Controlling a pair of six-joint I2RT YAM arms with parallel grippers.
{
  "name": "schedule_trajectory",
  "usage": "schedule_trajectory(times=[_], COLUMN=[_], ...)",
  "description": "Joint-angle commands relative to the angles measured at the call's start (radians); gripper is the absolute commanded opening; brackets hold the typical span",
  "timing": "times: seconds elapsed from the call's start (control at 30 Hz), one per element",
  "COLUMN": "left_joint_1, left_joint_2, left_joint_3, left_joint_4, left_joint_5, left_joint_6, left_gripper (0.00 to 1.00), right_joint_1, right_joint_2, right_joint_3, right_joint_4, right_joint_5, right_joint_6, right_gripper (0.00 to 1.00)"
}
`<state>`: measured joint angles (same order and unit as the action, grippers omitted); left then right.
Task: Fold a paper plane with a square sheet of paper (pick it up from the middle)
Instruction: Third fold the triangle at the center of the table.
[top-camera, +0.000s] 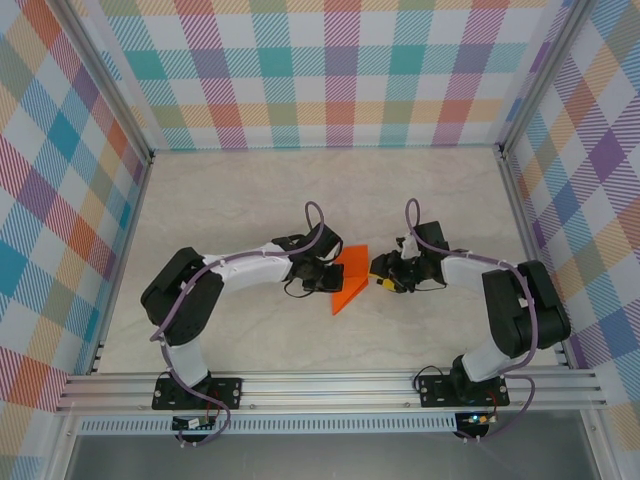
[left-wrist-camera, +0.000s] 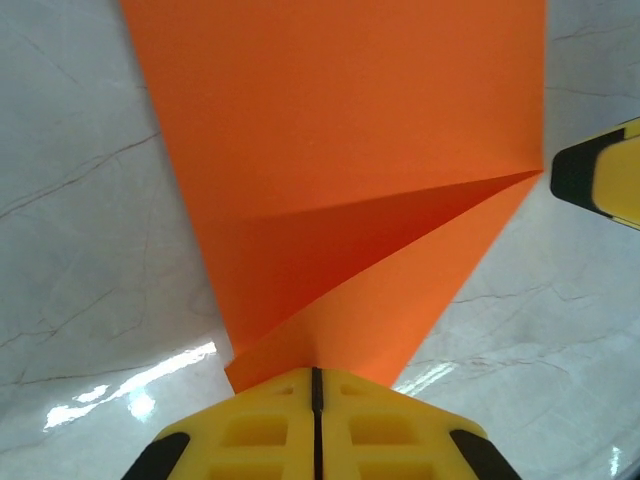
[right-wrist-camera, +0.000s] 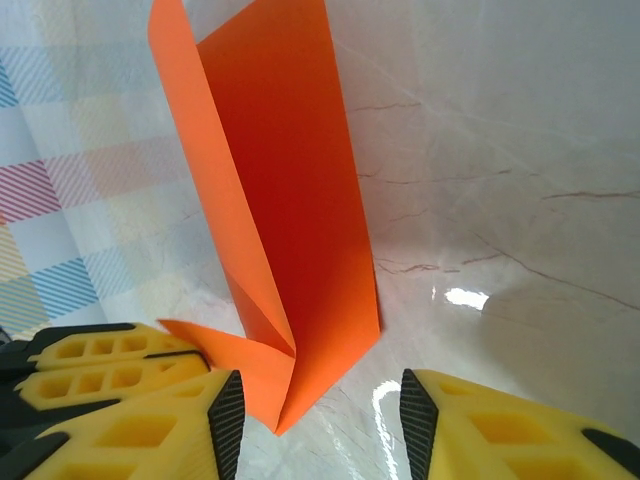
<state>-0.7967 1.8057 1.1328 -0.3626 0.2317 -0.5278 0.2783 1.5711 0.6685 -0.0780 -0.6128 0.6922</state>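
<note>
You have the orange sheet of paper in the middle of the marble table, right between the two arms, which reach in towards each other from either side. Your left gripper sits against the paper's left edge and your right gripper is just beside its right edge.

In the left wrist view, the yellow fingers are pressed together with no gap, clamped on the near corner of the paper. The sheet rises away from them, with one diagonal crease running across it and a darker, shaded flap below that crease. At the right edge of that view, a yellow and black fingertip of the other arm is close to the paper's far corner but apart from it.

In the right wrist view, your right fingers stand well apart, clamped on nothing. The paper is upright ahead of them, folded lengthwise into a narrow V, with its lower corner down near the left pad; you cannot tell whether it touches that pad. The other gripper's yellow fingers show at the left, holding a corner flap of the sheet. Checked walls surround the table
</note>
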Motion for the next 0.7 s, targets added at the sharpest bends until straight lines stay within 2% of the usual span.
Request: schedule_trajectory(times=[0.0,0.37,0.67], left_joint_1=[0.007,0.008,0.007], left_joint_2=[0.024,0.041,0.013], left_joint_3=[0.025,0.015,-0.013], left_joint_4=[-0.013,0.003,0.016], left_joint_5=[-0.022,-0.016,-0.033], left_joint_6=[-0.006,-0.006,-0.011], left_gripper=[0.07,0.07,0.08], right_joint_1=[0.026,0.104,0.134], right_joint_2=[0.029,0.13,0.164], right_joint_3=[0.049,0.131,0.163], right_joint_4=[0.021,0.007,-0.039], right_joint_5=[-0.051,-0.074,-0.046], right_joint_6=[-0.026,-0.074,-0.123], right_gripper=[0.48,0.47,0.4])
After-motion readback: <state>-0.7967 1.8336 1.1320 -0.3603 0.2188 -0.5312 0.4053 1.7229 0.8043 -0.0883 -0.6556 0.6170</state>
